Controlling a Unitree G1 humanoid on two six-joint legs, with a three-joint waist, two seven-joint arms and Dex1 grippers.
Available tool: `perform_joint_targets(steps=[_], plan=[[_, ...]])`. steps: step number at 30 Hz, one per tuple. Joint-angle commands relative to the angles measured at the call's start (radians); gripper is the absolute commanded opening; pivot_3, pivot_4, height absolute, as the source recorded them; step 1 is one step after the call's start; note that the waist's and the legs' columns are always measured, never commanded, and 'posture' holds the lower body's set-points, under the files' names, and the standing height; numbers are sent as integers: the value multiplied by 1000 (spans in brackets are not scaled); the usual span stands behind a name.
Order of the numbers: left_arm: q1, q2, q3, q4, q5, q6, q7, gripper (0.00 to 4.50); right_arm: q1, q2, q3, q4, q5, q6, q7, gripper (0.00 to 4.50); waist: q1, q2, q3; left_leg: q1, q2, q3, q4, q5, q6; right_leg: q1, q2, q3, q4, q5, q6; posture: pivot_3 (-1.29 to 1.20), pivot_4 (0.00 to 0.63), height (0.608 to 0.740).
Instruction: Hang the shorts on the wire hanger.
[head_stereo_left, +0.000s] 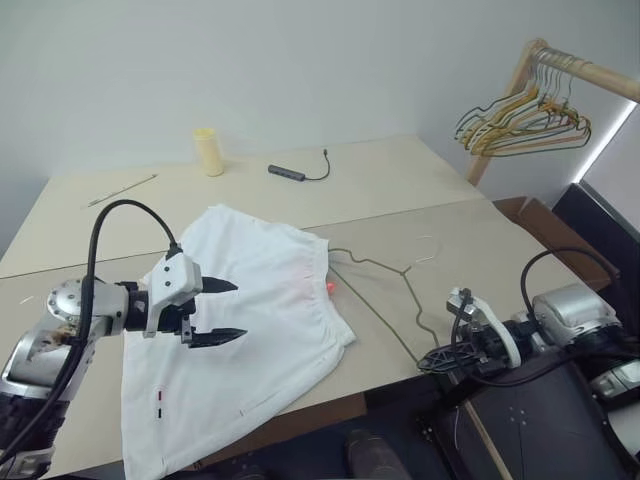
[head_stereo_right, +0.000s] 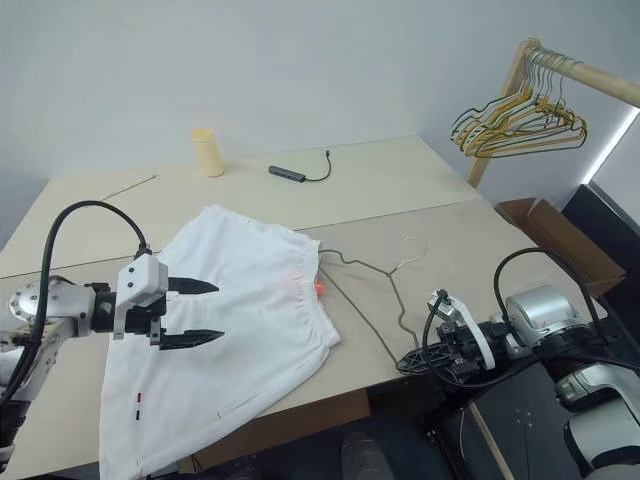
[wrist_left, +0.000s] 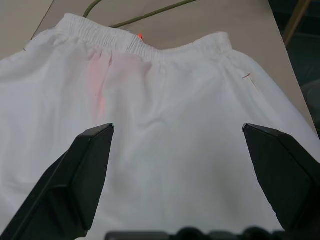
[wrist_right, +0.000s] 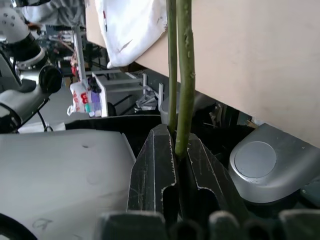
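My left gripper (head_stereo_left: 222, 311) hovers over the white thin-fabric shorts (head_stereo_left: 245, 330) w/ fingers spread wide, nothing in them — the shorts lie flat on the beige wooden table (head_stereo_left: 400, 190), elastic waistband toward the thin olive-green wire hanger (head_stereo_left: 385, 300), which lies just beside them w/ one end tucked under the waistband edge. My right gripper (wrist_right: 181, 150) is clamped tight on the hanger's wire at the table's near edge, well apart from the shorts. Past the table's far right corner — a bunch of yellow, green & orange hangers (head_stereo_left: 525, 120) on a wooden rail (head_stereo_left: 585, 72).
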Motion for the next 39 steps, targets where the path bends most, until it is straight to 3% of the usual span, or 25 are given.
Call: perform_joint_targets(steps=[1, 12, 29, 39], plan=[[-3, 10, 9, -25, 8, -18, 8, 4484, -13, 0, 15, -19, -11, -38, 59, 0, 4, 0, 0, 0, 0, 0, 0, 0, 0, 0, 0, 0, 0, 0, 0, -205, 0, 740], [1, 4, -24, -21, 54, -49, 23, 4484, -178, 157, 98, 234, -122, -111, 79, 0, 10, 0, 0, 0, 0, 1, 0, 0, 0, 0, 0, 0, 0, 4, -7, -185, 0, 740], [41, -6, -45, -17, 96, -97, 45, 4484, -372, 273, 281, 497, -103, -243, 79, 0, 13, 0, 0, 0, 0, 0, 1, 0, 0, 0, 0, -1, 1, 5, -8, -150, 0, 740], [43, -21, -55, -16, 111, -107, 58, 4484, -449, 399, 138, 760, -237, -333, 79, 0, 16, 1, 0, -1, -1, -1, 1, 0, 0, 0, -1, -1, 2, 5, -8, -141, 0, 740]])
